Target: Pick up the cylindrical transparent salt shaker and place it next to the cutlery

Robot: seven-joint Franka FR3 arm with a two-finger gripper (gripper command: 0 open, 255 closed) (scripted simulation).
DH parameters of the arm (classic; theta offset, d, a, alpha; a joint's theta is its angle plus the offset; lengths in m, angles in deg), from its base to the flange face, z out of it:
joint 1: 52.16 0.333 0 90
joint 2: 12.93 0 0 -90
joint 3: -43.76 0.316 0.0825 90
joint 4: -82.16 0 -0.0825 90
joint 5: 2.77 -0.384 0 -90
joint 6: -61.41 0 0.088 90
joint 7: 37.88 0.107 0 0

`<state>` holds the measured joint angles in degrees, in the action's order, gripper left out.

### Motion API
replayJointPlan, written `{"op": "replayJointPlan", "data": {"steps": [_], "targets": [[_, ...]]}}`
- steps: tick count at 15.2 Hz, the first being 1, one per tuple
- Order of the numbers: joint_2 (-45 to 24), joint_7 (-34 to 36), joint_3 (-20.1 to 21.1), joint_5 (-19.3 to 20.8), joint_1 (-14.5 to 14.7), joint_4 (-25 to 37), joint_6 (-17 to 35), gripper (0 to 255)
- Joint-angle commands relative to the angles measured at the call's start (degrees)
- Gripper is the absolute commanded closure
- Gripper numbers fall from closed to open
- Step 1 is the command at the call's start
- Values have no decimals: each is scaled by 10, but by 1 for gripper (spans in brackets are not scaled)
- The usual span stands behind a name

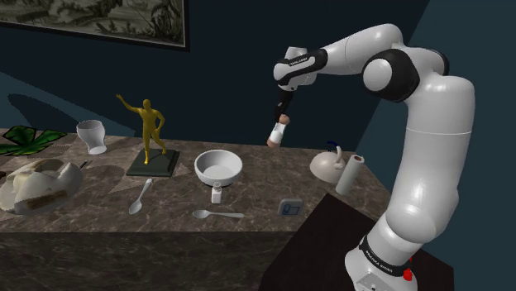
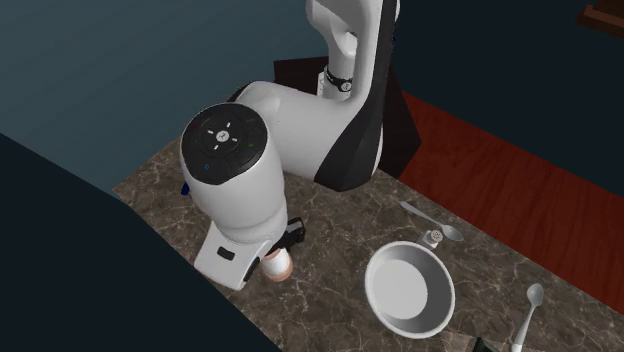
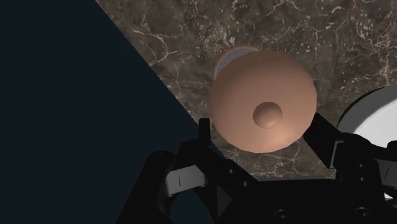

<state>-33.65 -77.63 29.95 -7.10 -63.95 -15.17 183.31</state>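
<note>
Clasping the shaker (image 1: pixel 279 132) by its cap, my gripper (image 1: pixel 282 116) has both fingers (image 3: pixel 204 135) pressed to its sides. Lettering on my arm (image 1: pixel 296 59) is too small to read. The cap is a tan dome with a small knob, and the body below looks pale. I hold it in the air over the counter (image 1: pixel 256 194), at the shoulder view's right of the bowl (image 1: pixel 218 166), well apart from the spoons (image 1: pixel 217 214).

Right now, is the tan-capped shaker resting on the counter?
No; in the shoulder view the tan-capped shaker hangs clasped in the jaws, clear above the counter.
</note>
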Motion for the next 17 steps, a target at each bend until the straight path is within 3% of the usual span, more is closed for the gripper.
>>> {"op": "replayJointPlan", "data": {"steps": [1, 17], "targets": [[6, 1, -1, 2, 1, 8, -14, 255], [30, 6, -4, 10, 0, 98, -127, 255]]}}
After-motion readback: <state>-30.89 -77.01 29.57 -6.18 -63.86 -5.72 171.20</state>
